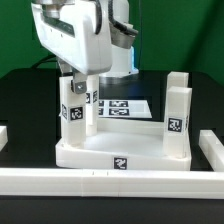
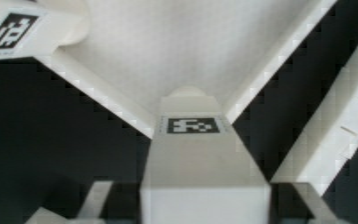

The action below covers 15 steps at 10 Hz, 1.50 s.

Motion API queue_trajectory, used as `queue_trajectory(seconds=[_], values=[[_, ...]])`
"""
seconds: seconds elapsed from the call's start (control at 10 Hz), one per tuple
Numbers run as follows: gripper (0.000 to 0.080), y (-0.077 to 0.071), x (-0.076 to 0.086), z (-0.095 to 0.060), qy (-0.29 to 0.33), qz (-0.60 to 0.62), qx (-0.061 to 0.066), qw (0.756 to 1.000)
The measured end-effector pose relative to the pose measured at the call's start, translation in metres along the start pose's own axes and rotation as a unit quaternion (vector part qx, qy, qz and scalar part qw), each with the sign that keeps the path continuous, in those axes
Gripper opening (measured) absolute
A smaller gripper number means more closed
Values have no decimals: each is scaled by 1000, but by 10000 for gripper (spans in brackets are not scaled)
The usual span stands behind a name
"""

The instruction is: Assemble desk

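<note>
The white desk slab (image 1: 120, 150) lies flat near the front of the table, with a tag on its front face. Two legs stand upright on its right side in the exterior view, one at the front (image 1: 178, 118) and one behind it (image 1: 178, 85). On the left side my gripper (image 1: 80, 85) comes down from above, shut on an upright tagged leg (image 1: 73, 112); another leg (image 1: 93, 102) stands just behind. In the wrist view the held leg (image 2: 202, 150) sits between both dark fingers (image 2: 105, 200), its lower end on the slab (image 2: 176, 50). A further tagged leg (image 2: 12, 30) shows at a corner.
Long white border rails run along the front (image 1: 110, 182), the exterior view's right (image 1: 215, 150) and left (image 1: 3, 135). The marker board (image 1: 128, 106) lies flat behind the slab. The arm's white body hides only part of the table's back middle.
</note>
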State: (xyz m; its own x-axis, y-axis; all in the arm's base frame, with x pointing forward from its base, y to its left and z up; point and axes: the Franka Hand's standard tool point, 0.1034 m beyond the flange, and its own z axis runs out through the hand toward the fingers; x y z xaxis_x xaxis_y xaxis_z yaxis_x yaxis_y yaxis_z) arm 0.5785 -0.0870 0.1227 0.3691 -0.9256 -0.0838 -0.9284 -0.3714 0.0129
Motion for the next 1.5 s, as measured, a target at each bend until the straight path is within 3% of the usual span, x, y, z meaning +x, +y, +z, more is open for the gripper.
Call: queue_trajectory(seconds=[0.2, 0.5, 0.7, 0.8, 0.9, 1.3, 1.5], values=[[291, -2, 1, 0, 3, 66, 8, 998], [291, -2, 1, 1, 4, 109, 7, 994], [573, -1, 0, 3, 10, 69, -8, 998], [573, -3, 0, 2, 17, 35, -15, 999], [636, -4, 0, 2, 20, -18, -17, 1000], [649, -3, 1, 2, 18, -152, -20, 988], [649, -1, 4, 3, 28, -261, -32, 964]])
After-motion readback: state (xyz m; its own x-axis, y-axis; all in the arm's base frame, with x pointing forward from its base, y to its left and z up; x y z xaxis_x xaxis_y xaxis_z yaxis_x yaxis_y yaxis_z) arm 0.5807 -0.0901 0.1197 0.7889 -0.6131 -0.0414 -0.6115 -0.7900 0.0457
